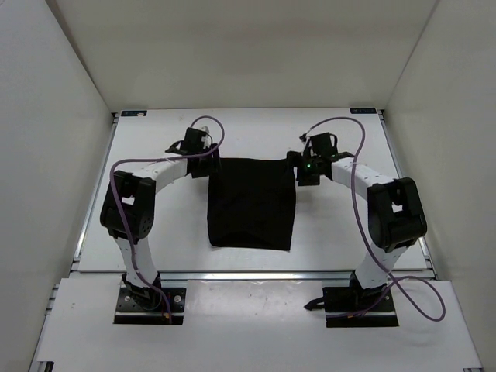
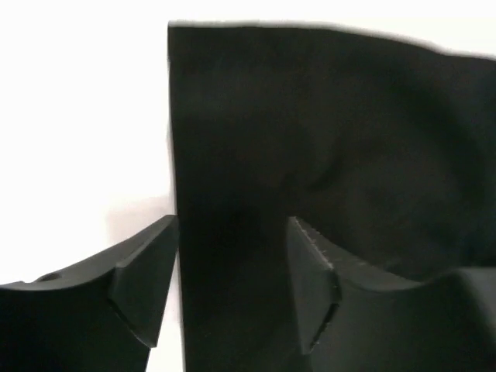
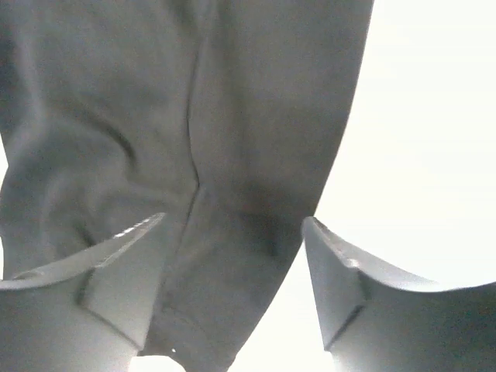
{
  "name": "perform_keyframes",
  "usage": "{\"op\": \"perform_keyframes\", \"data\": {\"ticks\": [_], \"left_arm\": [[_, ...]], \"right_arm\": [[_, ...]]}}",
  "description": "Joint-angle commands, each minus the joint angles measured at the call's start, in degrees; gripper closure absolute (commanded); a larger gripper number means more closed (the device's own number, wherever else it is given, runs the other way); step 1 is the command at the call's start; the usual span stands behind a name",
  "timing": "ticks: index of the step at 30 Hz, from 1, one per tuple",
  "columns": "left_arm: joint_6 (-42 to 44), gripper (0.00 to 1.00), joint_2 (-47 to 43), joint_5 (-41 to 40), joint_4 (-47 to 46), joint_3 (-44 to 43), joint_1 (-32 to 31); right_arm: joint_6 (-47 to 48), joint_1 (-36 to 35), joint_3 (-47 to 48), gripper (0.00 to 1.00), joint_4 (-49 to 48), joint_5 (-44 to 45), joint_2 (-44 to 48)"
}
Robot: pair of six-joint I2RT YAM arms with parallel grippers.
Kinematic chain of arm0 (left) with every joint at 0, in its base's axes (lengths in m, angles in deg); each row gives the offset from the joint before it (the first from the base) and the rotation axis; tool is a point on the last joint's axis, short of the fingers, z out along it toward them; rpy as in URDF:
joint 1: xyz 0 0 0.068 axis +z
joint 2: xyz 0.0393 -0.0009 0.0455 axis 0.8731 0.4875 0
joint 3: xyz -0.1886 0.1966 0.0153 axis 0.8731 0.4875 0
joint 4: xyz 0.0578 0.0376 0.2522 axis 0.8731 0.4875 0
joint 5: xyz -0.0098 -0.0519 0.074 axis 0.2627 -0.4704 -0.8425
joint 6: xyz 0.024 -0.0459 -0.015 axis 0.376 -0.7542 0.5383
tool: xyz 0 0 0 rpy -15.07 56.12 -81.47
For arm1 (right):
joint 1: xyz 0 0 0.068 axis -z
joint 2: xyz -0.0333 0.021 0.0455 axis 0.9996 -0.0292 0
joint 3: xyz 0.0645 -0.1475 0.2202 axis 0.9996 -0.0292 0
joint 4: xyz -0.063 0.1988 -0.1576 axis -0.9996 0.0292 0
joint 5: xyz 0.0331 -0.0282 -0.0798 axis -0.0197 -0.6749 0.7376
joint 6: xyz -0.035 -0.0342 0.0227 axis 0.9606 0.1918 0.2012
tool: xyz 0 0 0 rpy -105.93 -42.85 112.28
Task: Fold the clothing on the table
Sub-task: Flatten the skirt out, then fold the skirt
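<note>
Overhead camera looks down; both close wrist cameras share the clothing (image 1: pixel 252 203).

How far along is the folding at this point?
Done: the clothing lies as a compact, roughly square block on the table, so at least one fold looks made. In hand: nothing; the left claw and right claw stand open over its far corners. Left: perhaps another fold; hard to tell.

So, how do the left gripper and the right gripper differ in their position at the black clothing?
The left gripper is at the far left corner of the clothing; the right gripper is at its far right corner. Under the left gripper the fabric lies smooth; under the right gripper it is creased. Both stand open, holding nothing.
</note>
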Motion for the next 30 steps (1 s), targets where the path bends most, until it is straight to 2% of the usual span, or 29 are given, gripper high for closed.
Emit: {"op": "perform_keyframes", "data": {"ticks": [1, 3, 7, 11, 15, 26, 30], "left_arm": [[2.31, 0.28, -0.13, 2.77, -0.55, -5.98, 2.78], [2.4, 0.25, 0.49, 3.82, -1.25, -6.34, 3.84], [3.1, 0.29, 2.33, 4.18, -2.83, -8.0, 3.85], [4.16, 0.29, 4.61, 4.78, -4.59, -8.71, 3.84], [3.28, 0.28, 6.64, 7.24, -6.61, -8.18, 4.2], [3.28, 0.3, 10.86, 6.98, -7.49, -9.15, 4.81], [2.58, 0.36, 12.52, 8.04, -7.5, -9.68, 4.9]], "right_arm": [[1.43, 3.08, 6.58, 0.28, -3.34, -2.41, 0.15], [3.09, 5.1, 11.85, 0.27, -0.52, -4.26, -5.46], [7.05, 4.93, 18.55, 0.27, 2.48, -1.81, -11.54], [7.32, 4.58, 21.98, 0.36, 3.02, -1.28, -16.73], [6.35, 5.19, 22.52, 0.39, 3.45, -0.84, -19.11], [6.52, 5.46, 25.77, 0.42, 4.41, -0.4, -23.41], [6.0, 6.07, 28.14, 0.47, 4.59, -2.33, -25.08]]}}
